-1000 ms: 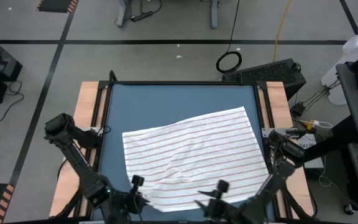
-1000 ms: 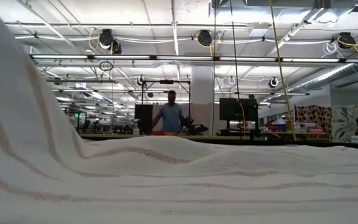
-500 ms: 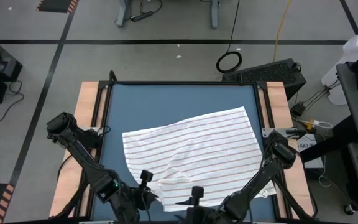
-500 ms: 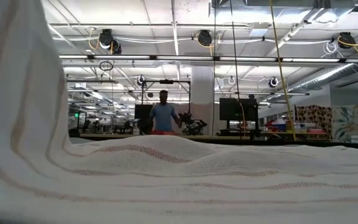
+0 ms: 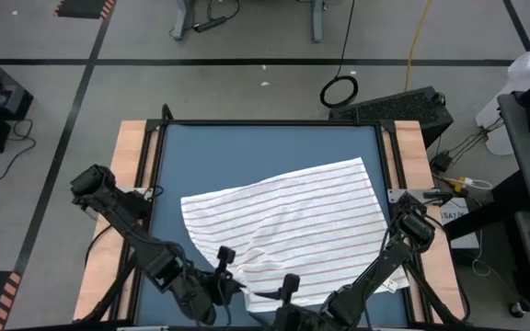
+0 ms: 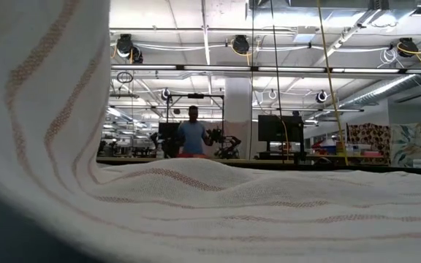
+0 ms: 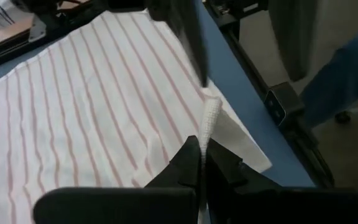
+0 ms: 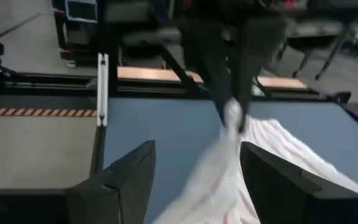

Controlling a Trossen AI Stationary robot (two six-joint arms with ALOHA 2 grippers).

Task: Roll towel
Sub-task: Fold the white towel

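Blue tabletop (image 5: 265, 152): left end effector (image 7: 202, 163) pinches towel (image 5: 293, 216) edge, right end effector (image 8: 194, 171) spread

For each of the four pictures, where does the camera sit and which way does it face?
High view: above the table, looking straight down; both arms, the striped towel on the blue table.
Low view: at tabletop height, looking across the towel into the room; no arm shows.
Left wrist view: on the left arm, looking past the left hand, shut on a towel edge.
Right wrist view: on the right arm, looking past the open right hand at the left hand.
The wrist views share that pinched towel edge.
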